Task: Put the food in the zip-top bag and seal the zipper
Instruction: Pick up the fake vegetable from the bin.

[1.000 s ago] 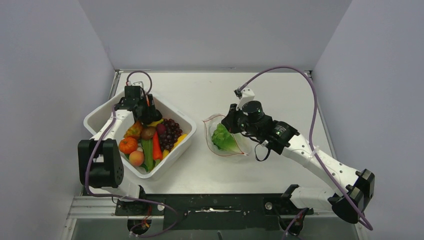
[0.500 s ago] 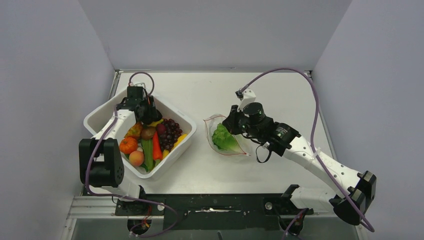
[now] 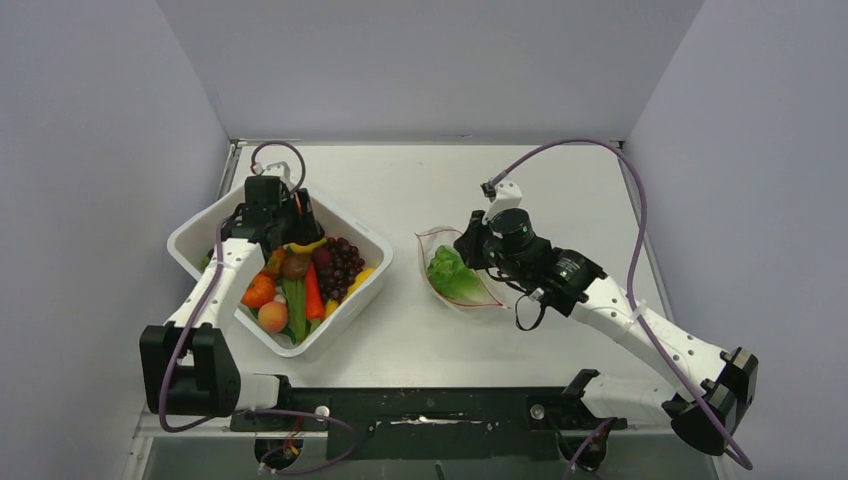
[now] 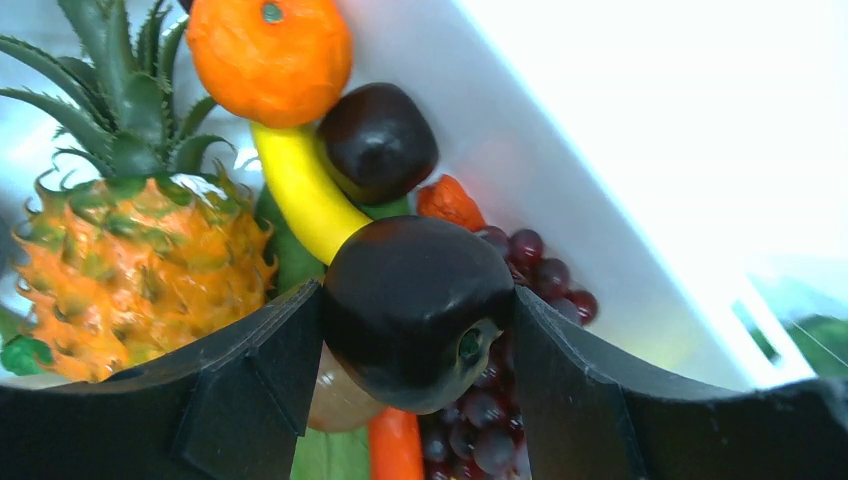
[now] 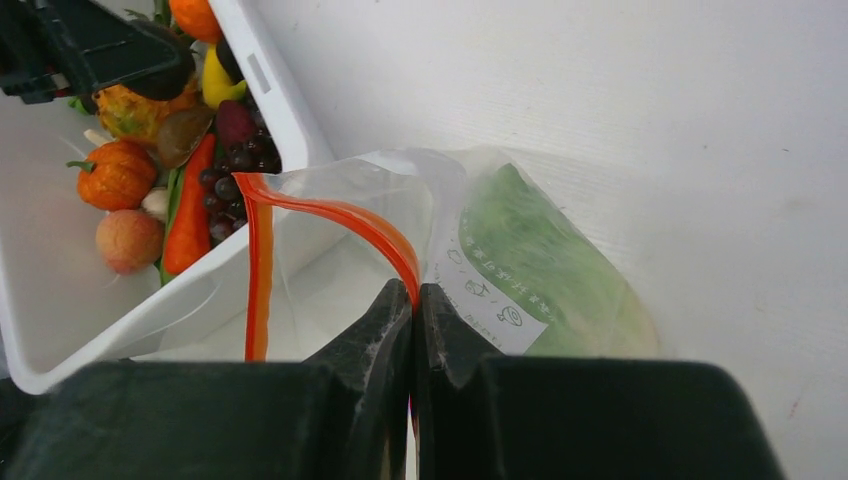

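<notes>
Left jaws grip a glossy dark toy plum (image 4: 415,310), which should go next into the clear plastic bag (image 5: 440,190) the right jaws pinch.

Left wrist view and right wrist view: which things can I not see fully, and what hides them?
- Left wrist view: sides of the dark plum, covered by the left gripper; the carrot, cut off by the bottom edge.
- Right wrist view: near edge of the zip-top bag, behind the right gripper; the lettuce, blurred by plastic.

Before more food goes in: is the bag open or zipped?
Open: its red zipper edges gape apart, right gripper pinching one side.
</notes>
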Robot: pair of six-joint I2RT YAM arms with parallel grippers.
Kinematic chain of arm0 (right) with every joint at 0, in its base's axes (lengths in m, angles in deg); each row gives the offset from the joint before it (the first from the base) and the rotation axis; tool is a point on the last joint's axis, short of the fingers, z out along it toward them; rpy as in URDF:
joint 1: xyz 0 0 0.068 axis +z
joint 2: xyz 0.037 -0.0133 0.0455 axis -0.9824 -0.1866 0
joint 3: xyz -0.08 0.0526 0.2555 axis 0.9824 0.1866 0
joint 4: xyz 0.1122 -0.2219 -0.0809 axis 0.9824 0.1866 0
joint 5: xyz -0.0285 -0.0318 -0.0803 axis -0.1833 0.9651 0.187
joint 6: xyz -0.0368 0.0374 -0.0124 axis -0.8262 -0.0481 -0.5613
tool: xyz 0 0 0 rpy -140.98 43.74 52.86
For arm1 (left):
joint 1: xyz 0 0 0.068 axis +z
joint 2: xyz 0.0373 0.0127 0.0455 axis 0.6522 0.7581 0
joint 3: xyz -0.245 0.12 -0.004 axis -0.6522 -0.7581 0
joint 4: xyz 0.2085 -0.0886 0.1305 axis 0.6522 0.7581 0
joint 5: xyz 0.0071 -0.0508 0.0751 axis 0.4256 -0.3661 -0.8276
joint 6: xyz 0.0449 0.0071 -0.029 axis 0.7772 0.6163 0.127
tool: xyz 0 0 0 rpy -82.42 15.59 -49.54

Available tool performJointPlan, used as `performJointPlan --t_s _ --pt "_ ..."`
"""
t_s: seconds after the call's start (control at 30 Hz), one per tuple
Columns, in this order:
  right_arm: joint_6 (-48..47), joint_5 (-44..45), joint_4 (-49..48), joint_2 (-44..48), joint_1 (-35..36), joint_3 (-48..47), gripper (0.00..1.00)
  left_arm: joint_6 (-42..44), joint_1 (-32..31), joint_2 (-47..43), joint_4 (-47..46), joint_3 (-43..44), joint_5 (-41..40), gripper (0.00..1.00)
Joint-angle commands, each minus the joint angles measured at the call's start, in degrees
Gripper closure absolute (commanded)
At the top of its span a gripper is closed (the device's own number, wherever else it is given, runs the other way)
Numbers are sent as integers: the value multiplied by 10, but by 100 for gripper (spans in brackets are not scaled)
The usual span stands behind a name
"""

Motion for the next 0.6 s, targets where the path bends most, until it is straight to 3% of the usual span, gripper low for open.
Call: performJointPlan --t_s 0.0,0.3,0.57 --pt "-4 83 29 33 5 -44 100 -28 -8 -53 -2 -1 78 73" --pt "4 204 150 59 6 -123 100 -78 -54 -129 -34 2 211 76" --pt "55 125 37 33 6 -62 100 -188 -145 -168 -159 -53 286 77"
